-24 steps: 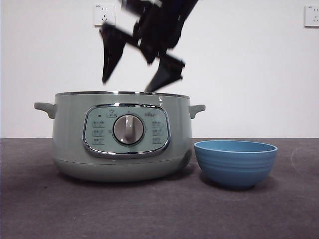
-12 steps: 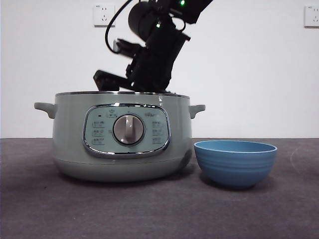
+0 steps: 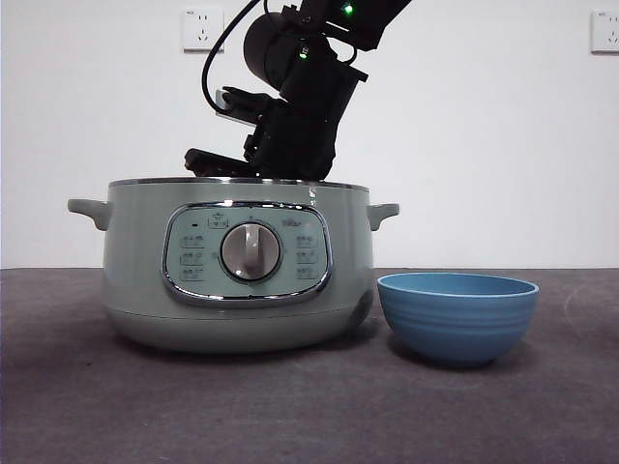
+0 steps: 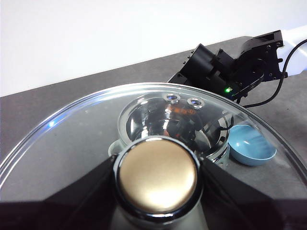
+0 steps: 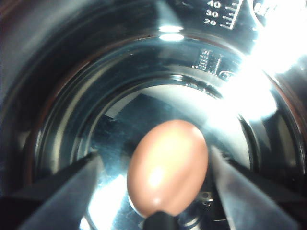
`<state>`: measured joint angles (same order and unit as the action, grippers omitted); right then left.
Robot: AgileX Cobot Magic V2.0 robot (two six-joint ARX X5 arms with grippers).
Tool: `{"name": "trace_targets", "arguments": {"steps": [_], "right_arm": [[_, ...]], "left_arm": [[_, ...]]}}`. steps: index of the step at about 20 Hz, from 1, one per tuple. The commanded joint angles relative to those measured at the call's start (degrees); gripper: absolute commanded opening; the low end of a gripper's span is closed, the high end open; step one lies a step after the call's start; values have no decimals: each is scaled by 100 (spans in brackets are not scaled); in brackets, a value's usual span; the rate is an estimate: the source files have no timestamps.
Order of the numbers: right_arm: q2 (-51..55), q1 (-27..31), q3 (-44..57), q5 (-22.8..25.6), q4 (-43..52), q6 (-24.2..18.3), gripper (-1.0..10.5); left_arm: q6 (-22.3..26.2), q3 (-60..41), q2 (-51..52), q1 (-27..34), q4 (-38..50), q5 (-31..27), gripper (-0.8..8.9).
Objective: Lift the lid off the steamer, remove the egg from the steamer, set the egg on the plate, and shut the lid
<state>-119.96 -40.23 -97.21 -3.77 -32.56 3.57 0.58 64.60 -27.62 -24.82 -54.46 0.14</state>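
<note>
The sage-green steamer [image 3: 237,280] stands uncovered at the left of the table. My right gripper [image 5: 154,165] is down inside its shiny steel bowl. Its jaws are open on either side of the brown egg [image 5: 168,167], which lies on the pot's bottom. In the front view only the right arm [image 3: 295,106] shows above the rim. My left gripper [image 4: 157,186] is shut on the knob [image 4: 157,173] of the glass lid [image 4: 67,139] and holds it high above the table. The blue plate [image 3: 456,314] stands right of the steamer and is empty.
Through the lid, the left wrist view shows the steamer [image 4: 144,115], the right arm [image 4: 230,72] and the blue plate [image 4: 252,146] below. Two wall sockets [image 3: 202,27] sit on the white wall behind.
My right arm has come down from above the steamer, and its open jaws have gone below the rim into the pot. In the last half second it barely moved.
</note>
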Motion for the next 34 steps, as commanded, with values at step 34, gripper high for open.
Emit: {"name": "trace_targets", "arguments": {"steps": [34], "right_arm": [[3329,1698,1084,-55,-2811,-767,-15]], "left_arm": [[247,37,-776,4,1064,343,-8]]}}
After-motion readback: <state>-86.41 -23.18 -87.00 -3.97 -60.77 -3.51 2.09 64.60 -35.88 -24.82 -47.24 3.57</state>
